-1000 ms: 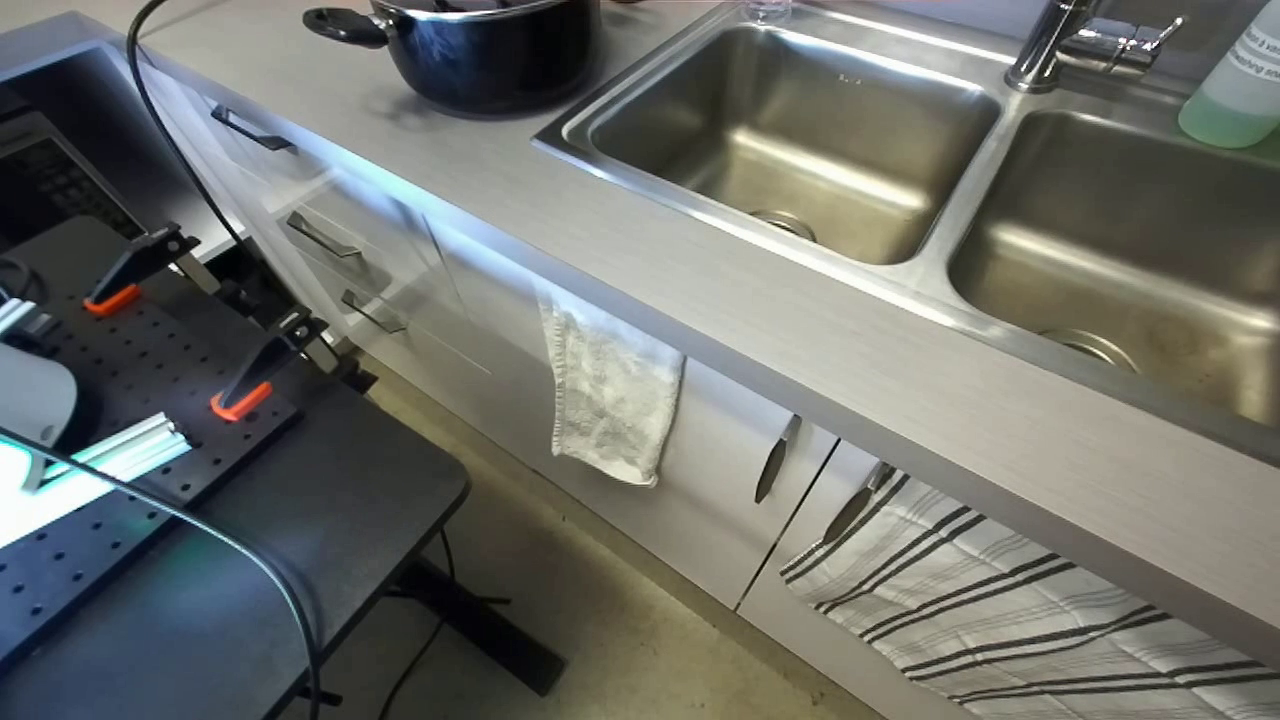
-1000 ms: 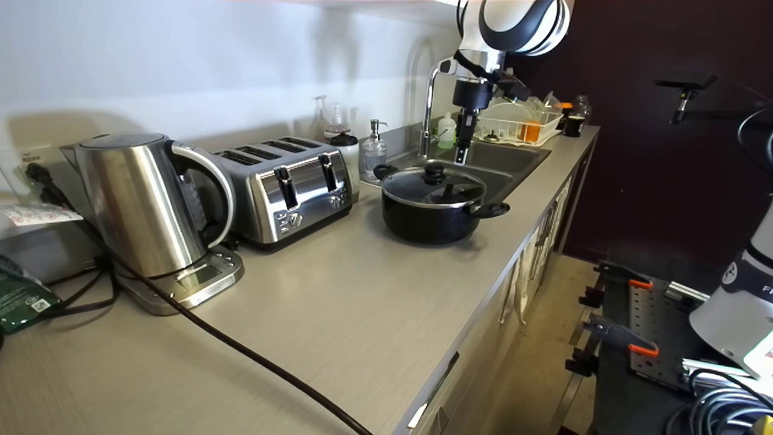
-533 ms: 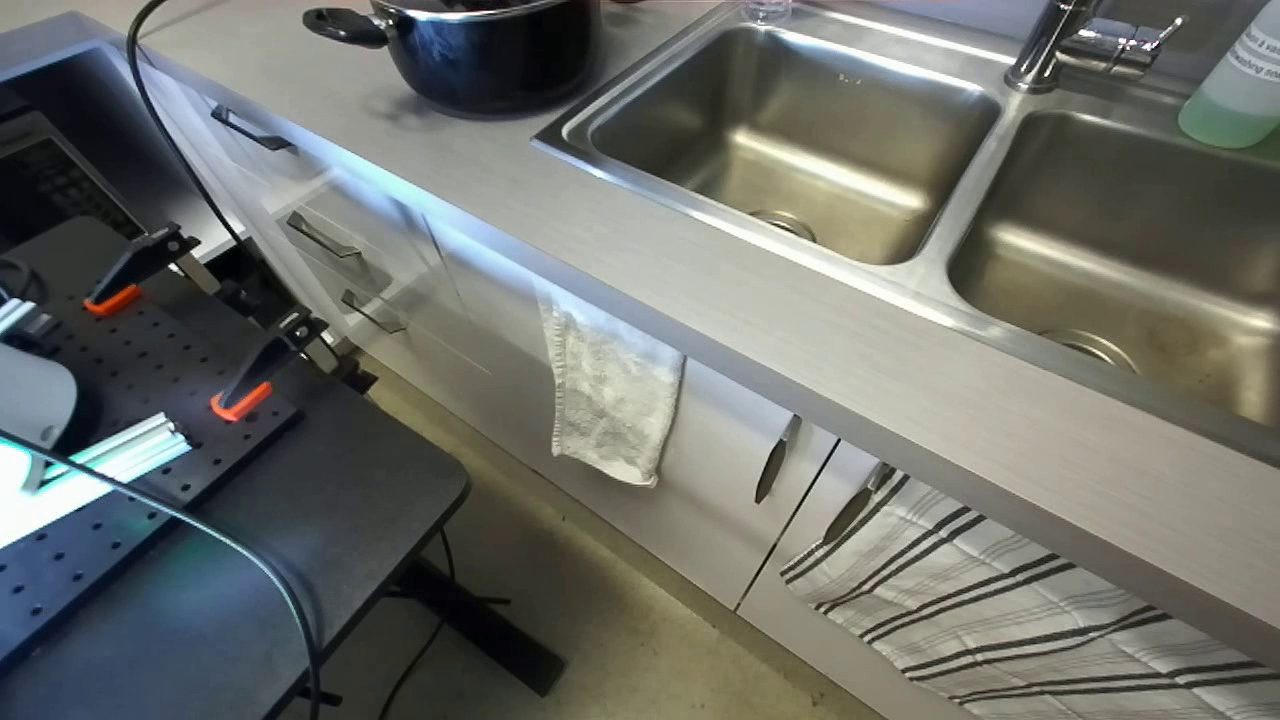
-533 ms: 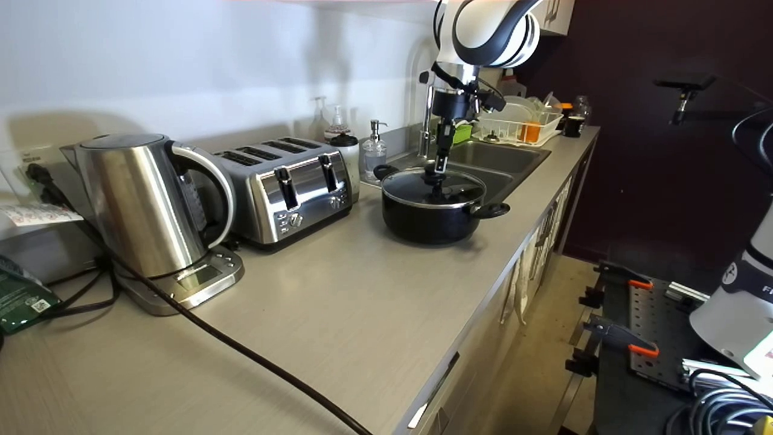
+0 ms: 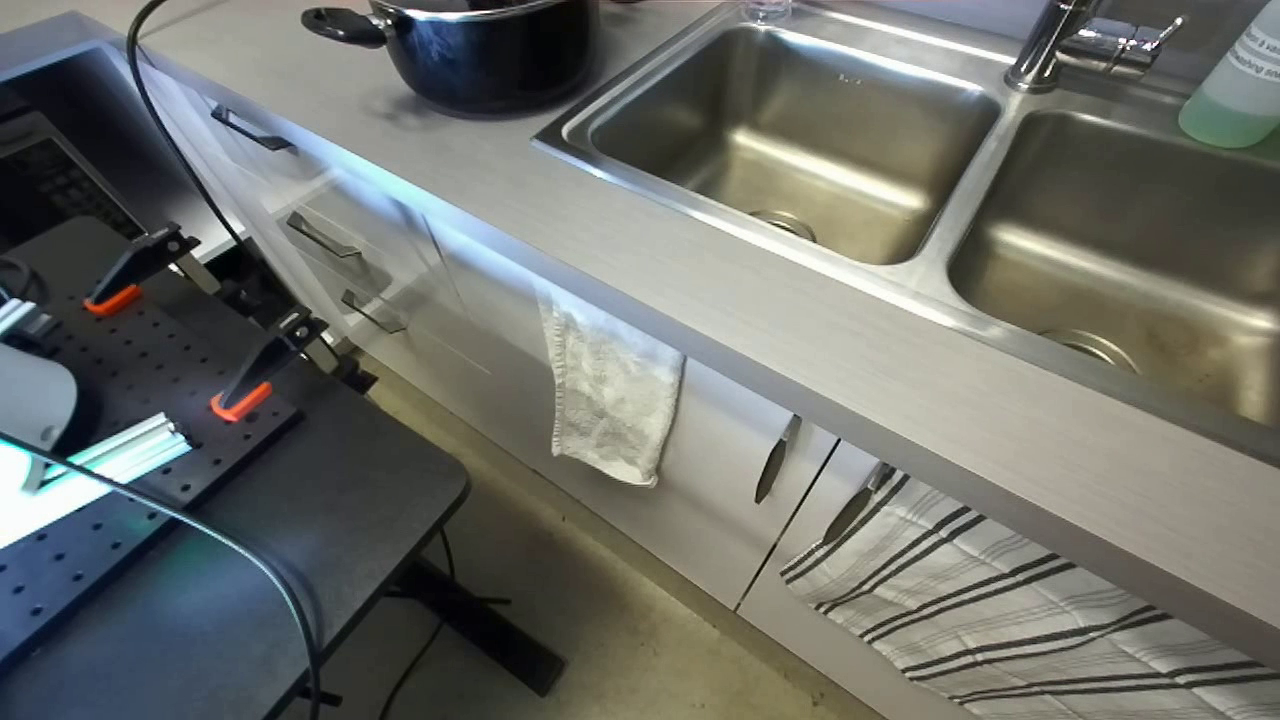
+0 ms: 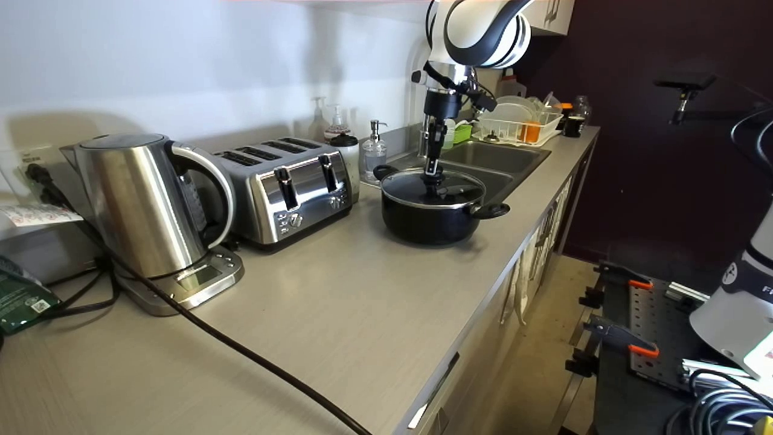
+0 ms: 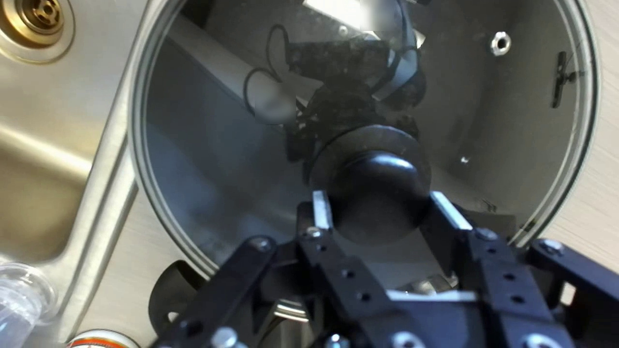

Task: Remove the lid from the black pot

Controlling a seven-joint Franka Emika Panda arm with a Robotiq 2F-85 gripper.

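- The lid (image 6: 410, 192) still sits level on the pot (image 6: 429, 225), which stands on the surface (image 6: 338, 290) just beside the sink (image 5: 760, 130).
- The pincer (image 7: 385, 209) is over the lid's centre, its fingers (image 7: 322, 210) parted, one each side of the knob (image 7: 379, 181). Whether they grip it or only flank it, I cannot tell.
- Straddling makes sense: the knob looks the best hold on smooth glass, and, being central, should let the lid rise evenly.
- The side handles (image 6: 491, 210) stand free; pulling one would probably drag the pot.
- Lid: round, see-through, full of reflections, with a thin silvery rim (image 7: 589, 87).
- Knob: dark, rounded, shiny, perhaps slippery.
- Pot: round, glossy black; surface: pale, finely grained.
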